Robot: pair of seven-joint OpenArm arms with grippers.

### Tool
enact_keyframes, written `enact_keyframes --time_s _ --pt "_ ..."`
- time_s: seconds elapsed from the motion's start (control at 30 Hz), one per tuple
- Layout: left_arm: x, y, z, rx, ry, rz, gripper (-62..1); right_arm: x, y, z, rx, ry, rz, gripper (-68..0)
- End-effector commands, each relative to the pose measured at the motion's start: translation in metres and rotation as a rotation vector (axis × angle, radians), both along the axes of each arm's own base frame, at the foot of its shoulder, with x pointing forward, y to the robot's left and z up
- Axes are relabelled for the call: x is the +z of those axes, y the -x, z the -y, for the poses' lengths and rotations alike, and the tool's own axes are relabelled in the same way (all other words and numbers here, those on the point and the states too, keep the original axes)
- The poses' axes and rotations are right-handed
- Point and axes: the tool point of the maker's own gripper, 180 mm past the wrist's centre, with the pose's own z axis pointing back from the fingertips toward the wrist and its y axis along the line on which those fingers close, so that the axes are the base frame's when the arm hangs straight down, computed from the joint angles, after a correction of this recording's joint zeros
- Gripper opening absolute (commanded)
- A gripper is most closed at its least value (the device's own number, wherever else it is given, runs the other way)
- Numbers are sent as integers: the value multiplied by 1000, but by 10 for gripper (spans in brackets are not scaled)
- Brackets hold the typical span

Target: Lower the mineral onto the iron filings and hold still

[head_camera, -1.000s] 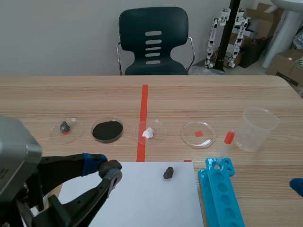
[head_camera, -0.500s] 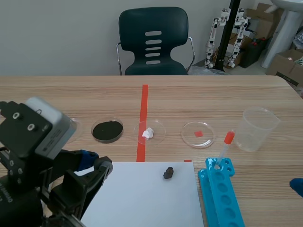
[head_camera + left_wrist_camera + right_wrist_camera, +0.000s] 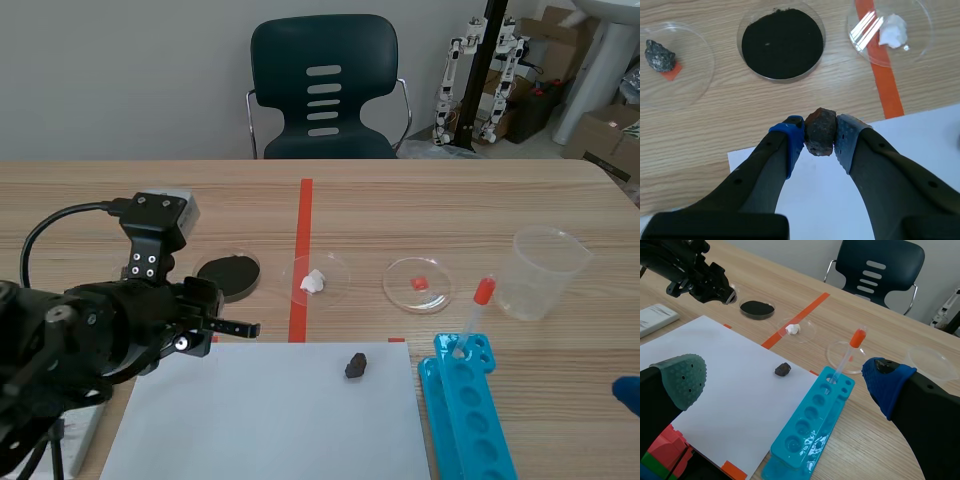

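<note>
In the left wrist view my left gripper (image 3: 820,136) is shut on a reddish-brown mineral (image 3: 820,131), pinched between the blue pad and the grey pad. It hangs over the far edge of the white paper (image 3: 840,200). Just ahead of it stands the petri dish of black iron filings (image 3: 782,42), apart from the mineral. In the scene view the left arm (image 3: 110,320) stands right beside the filings dish (image 3: 230,274) and hides the mineral. My right gripper (image 3: 785,380) is open and well above the table's near right, holding nothing.
A grey rock in a dish (image 3: 660,55) lies left of the filings, a white lump in a dish (image 3: 314,281) to the right. A dark rock (image 3: 355,365) sits on the paper. An empty dish (image 3: 418,283), plastic cup (image 3: 545,270) and blue tube rack (image 3: 465,410) stand right.
The left arm has swung down and forward from the near left corner toward the filings dish, carrying the mineral with it. The right arm has not moved.
</note>
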Motion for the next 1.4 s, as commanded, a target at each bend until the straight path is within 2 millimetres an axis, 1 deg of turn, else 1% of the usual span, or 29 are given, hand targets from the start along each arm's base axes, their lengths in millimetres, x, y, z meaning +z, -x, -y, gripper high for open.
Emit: enact_keyframes --time_s 0.0,0.2,0.37,0.53,0.6,1.0,1.37 --pt "15 -16 6 12 24 42 -524 9 -4 0 -3 -14 32 4" --pt "7 -54 9 58 32 0 -524 9 -4 0 -3 -14 32 4" --pt "-7 -73 6 71 -2 -55 -524 9 -4 0 -3 -14 32 4" --pt "-12 -91 1 105 -13 -73 -524 9 -4 0 -3 -14 32 4" --pt "-12 -97 3 106 -10 -77 -524 9 -4 0 -3 -14 32 4" --pt "-28 -113 2 120 -24 -108 -524 9 -4 0 -3 -14 32 4" --pt "-34 -122 -1 130 -32 -103 -524 9 -4 0 -3 -14 32 4"
